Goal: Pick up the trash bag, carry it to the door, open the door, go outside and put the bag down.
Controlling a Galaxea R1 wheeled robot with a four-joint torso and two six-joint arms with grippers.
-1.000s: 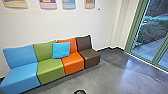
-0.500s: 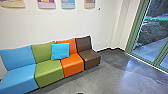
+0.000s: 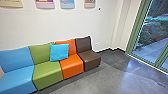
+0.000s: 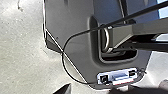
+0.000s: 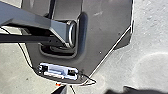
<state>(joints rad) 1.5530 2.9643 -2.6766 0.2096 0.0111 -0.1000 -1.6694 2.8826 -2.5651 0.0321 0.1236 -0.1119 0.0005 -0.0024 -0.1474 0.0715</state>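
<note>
From the left: how far open the left gripper [image 4: 93,90] is, or what it has hold of, I cannot tell. At ten o'clock sits the blue seat [image 3: 16,76]; at eleven, the green [image 3: 48,72] and orange [image 3: 72,65] ones, a cushion [image 3: 59,52] propped across their backs; at twelve, the brown [image 3: 88,58]. The step seems to be driving, best done slowly, swinging wide of the seats over the open floor [image 3: 112,80]. At two o'clock stands glass [image 3: 152,30] in a green frame [image 3: 137,30], perhaps the door; square up before nearing it, arms tucked. The right gripper [image 5: 92,90] I cannot judge either, nor can I tell where the bag is.
</note>
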